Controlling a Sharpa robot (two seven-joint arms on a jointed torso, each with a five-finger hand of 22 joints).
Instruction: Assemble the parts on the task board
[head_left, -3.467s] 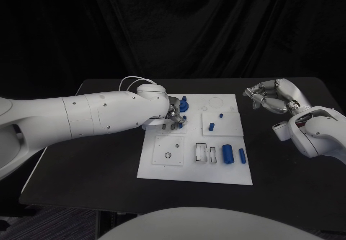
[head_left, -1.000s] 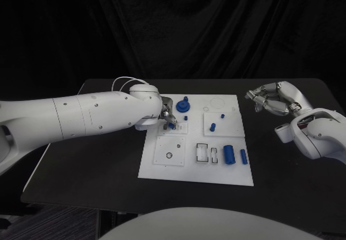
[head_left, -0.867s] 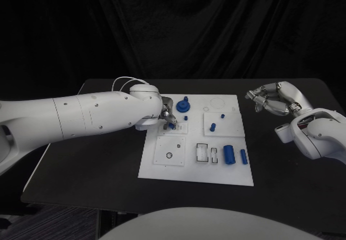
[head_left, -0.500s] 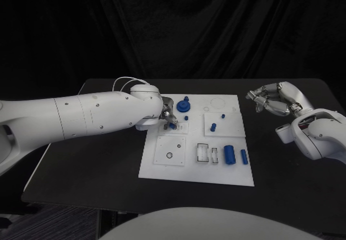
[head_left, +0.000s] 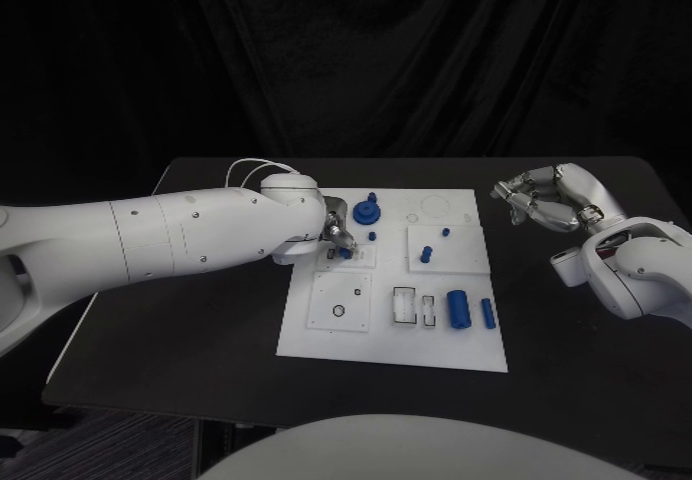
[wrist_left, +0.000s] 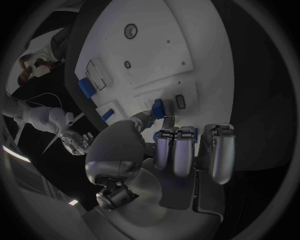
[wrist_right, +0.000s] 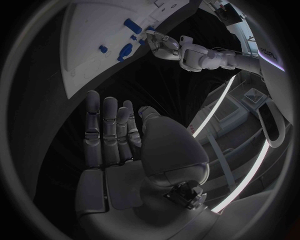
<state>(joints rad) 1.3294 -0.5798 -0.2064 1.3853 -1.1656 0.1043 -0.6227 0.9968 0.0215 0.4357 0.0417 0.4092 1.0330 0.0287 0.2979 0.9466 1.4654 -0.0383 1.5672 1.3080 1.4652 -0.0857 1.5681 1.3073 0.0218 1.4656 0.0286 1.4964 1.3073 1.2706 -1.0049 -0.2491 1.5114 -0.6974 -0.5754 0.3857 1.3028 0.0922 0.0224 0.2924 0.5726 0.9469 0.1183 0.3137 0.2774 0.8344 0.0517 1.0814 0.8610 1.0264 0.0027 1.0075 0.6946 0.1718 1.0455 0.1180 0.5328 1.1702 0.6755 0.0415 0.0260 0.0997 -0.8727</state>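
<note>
Two hands: left hand (head_left: 338, 236) pinches blue part (wrist_left: 159, 108); right hand (head_left: 548, 196) empty.

Left hand (head_left: 335, 236) over the task board (head_left: 392, 345), a small blue part (head_left: 346, 252) at its fingertips; right hand (head_left: 548, 197) raised off the board, fingers curled.

No legible text, label, brand, number or sign can be made out on the task board (head_left: 389, 335).
</note>
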